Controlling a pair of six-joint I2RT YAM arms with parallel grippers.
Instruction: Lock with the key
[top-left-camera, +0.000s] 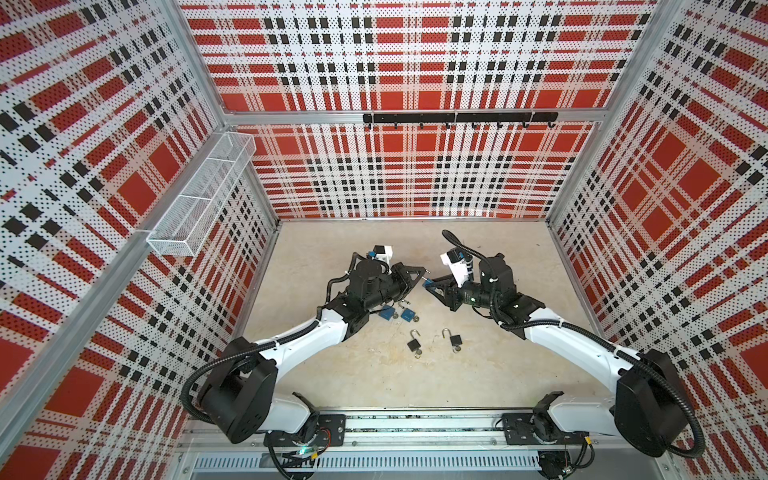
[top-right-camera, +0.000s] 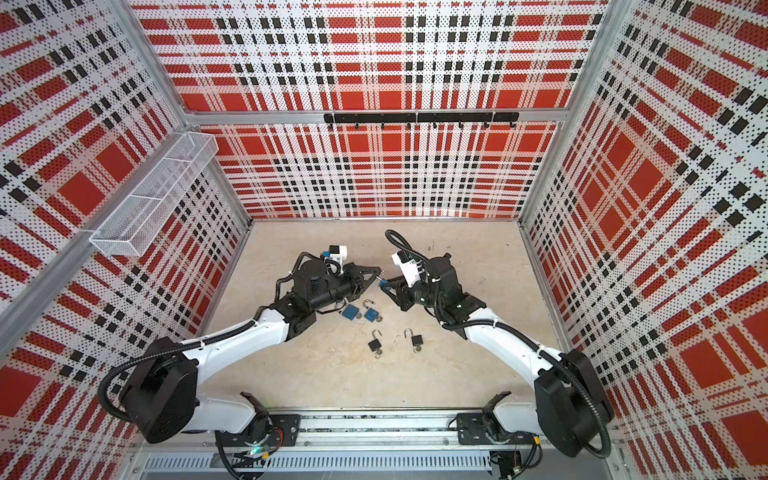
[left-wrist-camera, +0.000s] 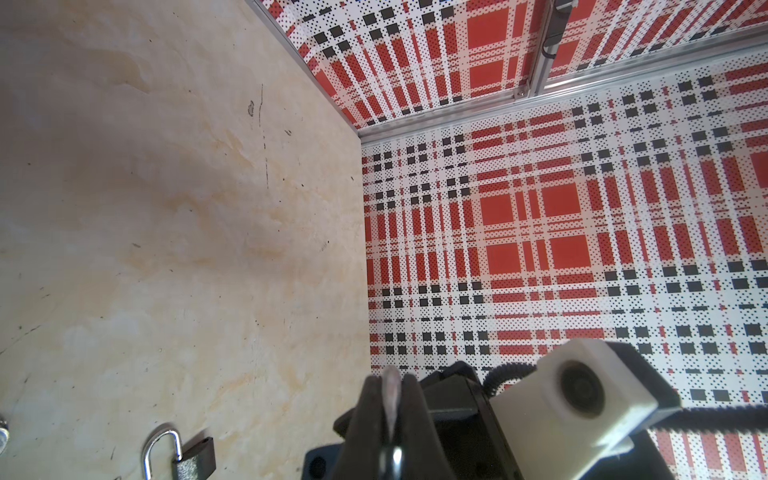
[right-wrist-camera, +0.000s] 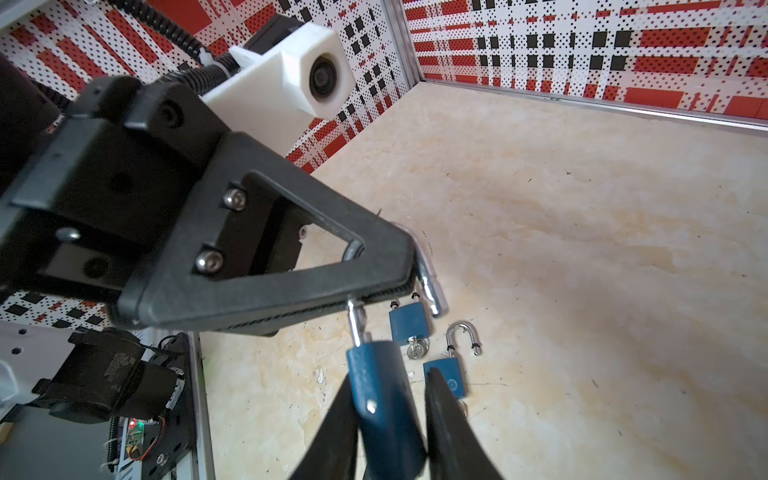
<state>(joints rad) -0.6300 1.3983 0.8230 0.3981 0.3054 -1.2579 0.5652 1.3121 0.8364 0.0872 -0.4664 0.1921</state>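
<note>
Your left gripper (top-left-camera: 422, 272) is clenched on the silver shackle (right-wrist-camera: 430, 291) of a blue padlock (right-wrist-camera: 386, 424), which hangs in the air above the middle of the bench (top-left-camera: 478, 374). Just to its right, your right gripper (right-wrist-camera: 390, 382) grasps that padlock's blue body between its fingers; the keyhole end is out of frame. Down on the bench, nearer you than both grippers, lie two more blue padlocks (top-left-camera: 388, 312) (top-left-camera: 409, 315) close together, the first with a key (right-wrist-camera: 415, 349) at its base. Nearer you again, a black padlock (top-left-camera: 414, 345) and another black padlock (top-left-camera: 456, 340) to its right both lie with shackles swung open.
</note>
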